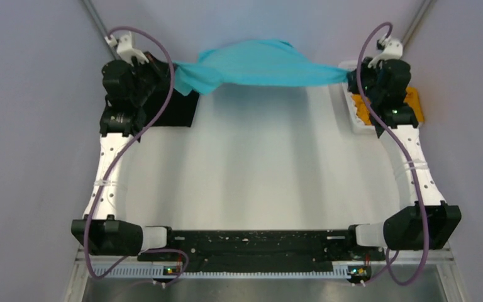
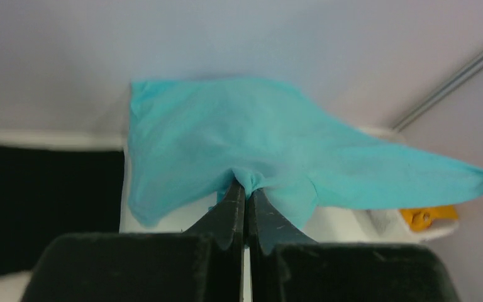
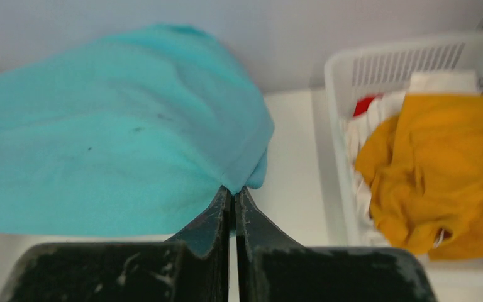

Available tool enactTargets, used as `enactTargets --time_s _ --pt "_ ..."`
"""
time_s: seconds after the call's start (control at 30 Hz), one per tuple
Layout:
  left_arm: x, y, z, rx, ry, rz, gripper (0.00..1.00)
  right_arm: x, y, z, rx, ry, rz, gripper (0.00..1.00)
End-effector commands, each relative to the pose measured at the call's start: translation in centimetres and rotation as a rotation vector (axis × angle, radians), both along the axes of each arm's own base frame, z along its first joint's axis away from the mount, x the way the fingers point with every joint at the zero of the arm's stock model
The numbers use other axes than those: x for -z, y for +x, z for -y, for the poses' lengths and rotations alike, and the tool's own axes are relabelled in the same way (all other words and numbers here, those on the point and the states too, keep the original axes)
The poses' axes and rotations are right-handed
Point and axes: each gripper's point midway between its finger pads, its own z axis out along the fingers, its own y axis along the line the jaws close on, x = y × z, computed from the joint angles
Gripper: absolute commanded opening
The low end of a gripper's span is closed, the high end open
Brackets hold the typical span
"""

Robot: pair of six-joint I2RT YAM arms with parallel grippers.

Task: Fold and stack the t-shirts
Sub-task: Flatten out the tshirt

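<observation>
Your left jaws and right jaws both clamp the turquoise-blue soft cloth t-shirt point(image 1: 258, 66). It hangs stretched between them over the bench point(image 1: 258, 170).

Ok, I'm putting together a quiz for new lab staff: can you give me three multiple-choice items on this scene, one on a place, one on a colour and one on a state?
1. Where is the yellow shirt? A in the basket; B on the floor; C hanging from a hook.
2. The stretched shirt is: A black; B turquoise; C red.
3. The left gripper is: A wide open; B out of view; C shut on the stretched shirt.

Answers:
1 A: it lies bunched inside the lattice walls.
2 B: it is turquoise in all three views.
3 C: its jaws pinch a fold of the cloth.
</observation>
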Motion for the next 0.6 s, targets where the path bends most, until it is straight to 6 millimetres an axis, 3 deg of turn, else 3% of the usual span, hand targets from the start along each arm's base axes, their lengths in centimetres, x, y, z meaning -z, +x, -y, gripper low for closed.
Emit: enactTargets --time_s 0.0,0.03,0.1,0.17,0.27,0.4,0.57 --pt "13.4 -1.3 1.5 0.092 -0.030 -0.323 0.00 7.7 -3.1 -1.3 -0.065 0.069 -0.172 0.00" --pt "17.2 -2.3 1.8 0.102 -0.057 -0.417 0.00 9.6 -3.8 -1.5 -0.070 0.087 -0.226 0.00" --pt "22.6 -4.5 2.1 0.104 -0.105 -0.571 0.00 13.6 -5.4 -1.6 -0.068 0.101 -0.340 0.00" --pt "27.0 -7.0 2.7 0.124 -0.149 -0.698 0.00 17.2 -6.9 -1.1 -0.017 0.127 -0.462 0.00" --pt "31.7 -10.0 3.0 0.115 -0.193 -0.829 0.00 21.9 -9.2 -1.6 0.001 0.189 -0.603 0.00" --pt "35.6 -12.9 2.8 0.086 -0.204 -0.984 0.00 27.4 -11.9 -1.3 0.051 0.208 -0.755 0.00" --pt "38.4 -16.0 2.3 0.039 -0.203 -1.129 0.00 30.9 -14.6 -0.7 0.103 0.194 -0.884 0.00"
